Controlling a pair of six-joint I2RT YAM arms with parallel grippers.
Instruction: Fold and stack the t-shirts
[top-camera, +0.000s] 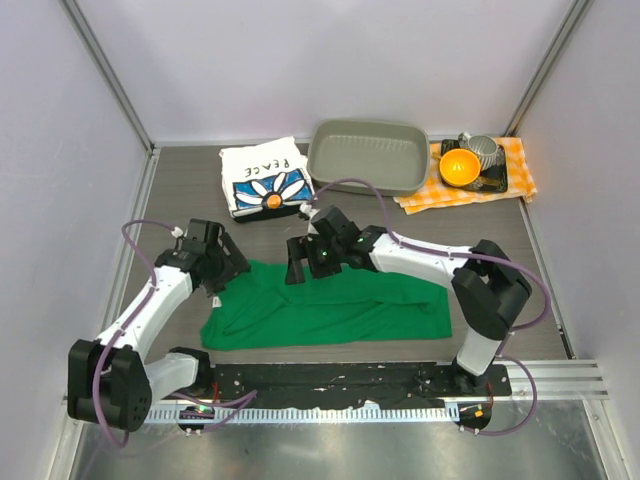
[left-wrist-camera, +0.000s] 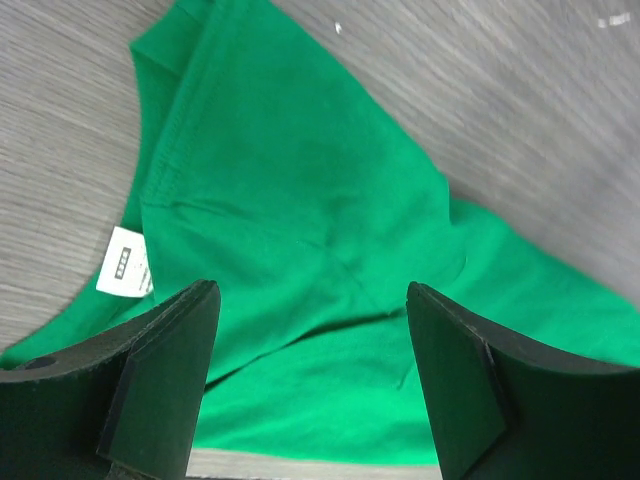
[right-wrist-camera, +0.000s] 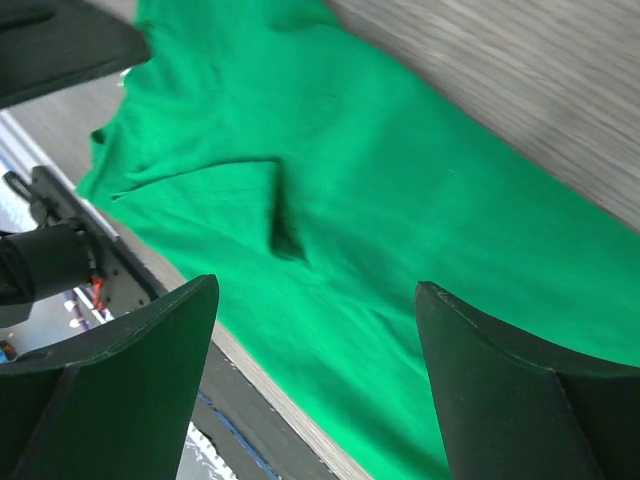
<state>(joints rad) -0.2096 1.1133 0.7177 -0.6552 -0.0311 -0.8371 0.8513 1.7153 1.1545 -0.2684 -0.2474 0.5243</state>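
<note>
Both arms bend inward, wrists tipped down over the green t-shirt (top-camera: 330, 305) spread near the table's (top-camera: 190, 190) front edge. The left gripper (left-wrist-camera: 310, 295) and right gripper (right-wrist-camera: 316, 290) have their jaws apart, seemingly just above the cloth. The PEACE t-shirt (top-camera: 263, 178) lies folded behind.

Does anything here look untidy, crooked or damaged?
Only the green t-shirt: it lies as a long, wrinkled band with uneven edges on the table, its white label sticking out at one end. The PEACE t-shirt sits neatly folded. Nothing looks spilled or damaged.
</note>
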